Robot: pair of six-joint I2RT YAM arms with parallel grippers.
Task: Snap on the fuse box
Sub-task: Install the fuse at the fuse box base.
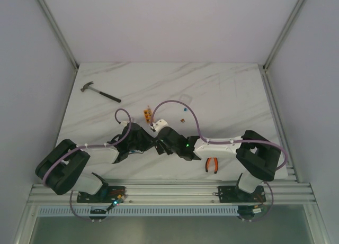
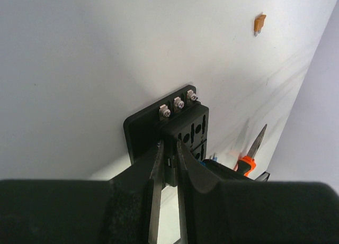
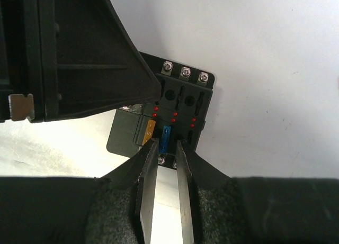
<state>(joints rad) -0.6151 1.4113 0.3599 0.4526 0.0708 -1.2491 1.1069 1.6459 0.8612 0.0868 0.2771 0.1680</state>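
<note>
Fuse box: a black square box (image 3: 186, 98) lies flat on the white surface (image 1: 222, 90). It is in the middle, a bit to the near side, where the two arms meet. It has three silver screws in a row on one edge.
Left pincer: the left pincer (image 2: 169, 151) is almost closed and pinches one side of the fuse box.
Right pincer: the right pincer (image 3: 167, 151) is open just a little. Its tips are on each side of a blue fuse (image 3: 167, 138) that stands in a slot. I cannot tell if they touch it.
Pliers: the pliers (image 1: 212, 164) have orange handles and lie near, on the right.
Hammer: the hammer (image 1: 100, 92) lies far off on the left.
Orange block: the orange block (image 1: 147, 115) sits just past the pincers.
</note>
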